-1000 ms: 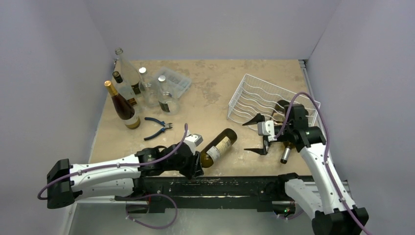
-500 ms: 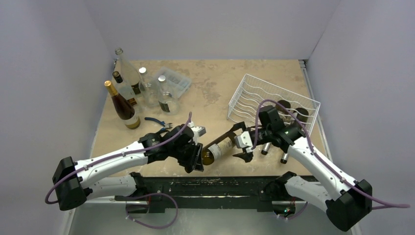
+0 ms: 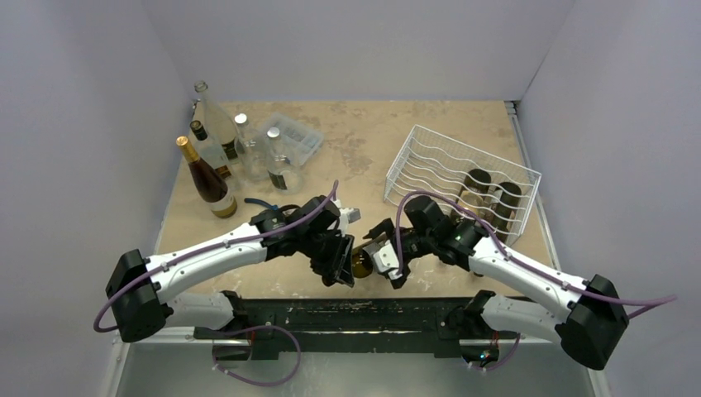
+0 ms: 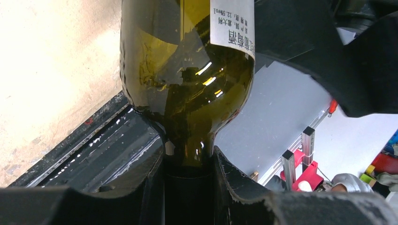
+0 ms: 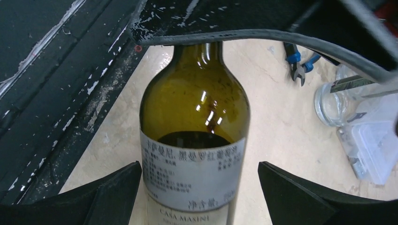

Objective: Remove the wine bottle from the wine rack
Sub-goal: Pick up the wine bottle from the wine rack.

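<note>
Task item: wine bottle (image 5: 195,112); dark green glass, white label; already off the wine rack (image 3: 438,165); located at the middle of the near edge of the surface (image 3: 372,132), between the two arms; whether it rests on the surface or hangs just above it cannot be told.
Left end effector (image 4: 187,157): closed on the bottle's neck, just below the shoulder; one finger on each side of the neck.
Right end effector (image 5: 198,168): fully open; its fingers stand on either side of the labelled body; a gap shows on both sides; no contact seen.
Rack: toward the far-right corner, well apart from the held bottle; two dark bottles (image 3: 477,184) lie in its cradles.
Other items: standing bottles (image 3: 207,178) along the left edge toward the far-left corner; clear plastic box (image 3: 293,136) beside them; blue-handled pliers (image 5: 298,65) near that group.
Step in hand (judged): adding a second grip on the body, for support or handover.
Method advised: centre the open fingers on the label band, where the body is straight-sided; close slowly and squarely; keep the neck grip until the body grip is firm; then move the bottle inward from the near edge.
Risk (judged): smooth glass may slip or roll under an off-centre squeeze; a neck grip alone leaves the heavy end unsupported; the near edge is just beside the bottle.
</note>
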